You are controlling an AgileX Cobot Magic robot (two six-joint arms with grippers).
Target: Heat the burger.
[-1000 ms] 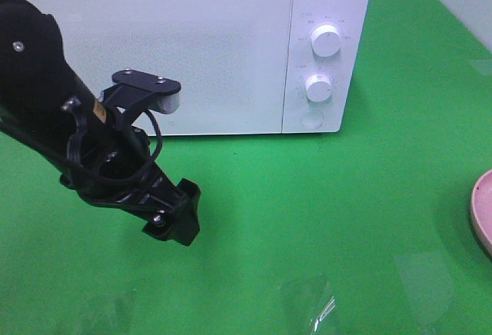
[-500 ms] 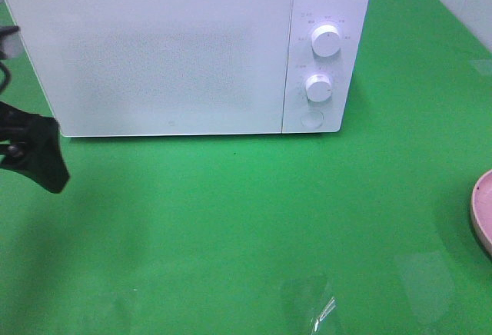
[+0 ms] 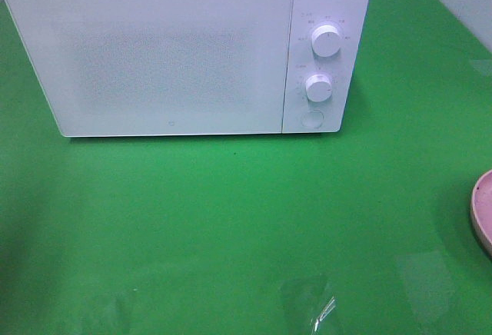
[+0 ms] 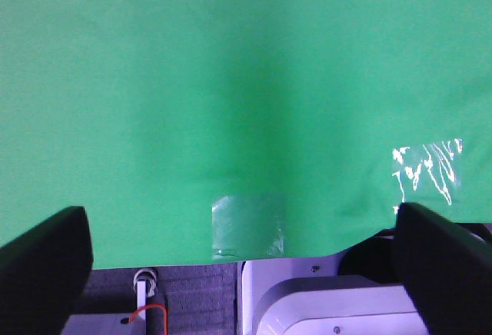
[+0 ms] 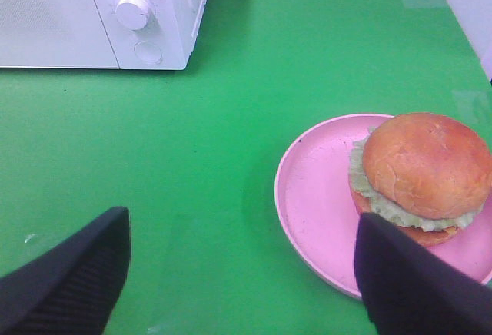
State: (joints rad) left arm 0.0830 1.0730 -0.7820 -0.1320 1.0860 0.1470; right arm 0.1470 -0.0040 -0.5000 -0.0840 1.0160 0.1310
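The burger point(image 5: 427, 170), with a glossy brown bun and green lettuce, sits on a pink plate point(image 5: 315, 197) in the right wrist view. My right gripper point(image 5: 242, 223) hovers open beside the plate, nothing between its fingers. The plate's rim point(image 3: 483, 212) just shows at the right edge of the high view, where the burger is out of frame. The white microwave point(image 3: 184, 51) stands at the back with its door closed. My left gripper point(image 4: 238, 216) is open over bare green cloth near the table's edge. Neither arm appears in the high view.
Two white knobs point(image 3: 326, 41) and a round button point(image 3: 311, 118) sit on the microwave's right panel. Green cloth point(image 3: 231, 220) covers the table, with shiny tape patches point(image 3: 319, 304) near the front. The table edge point(image 4: 154, 266) and robot base show in the left wrist view.
The left arm, in front of the microwave door a second ago, has pulled away to the left and left the high view. The microwave and plate have not moved.
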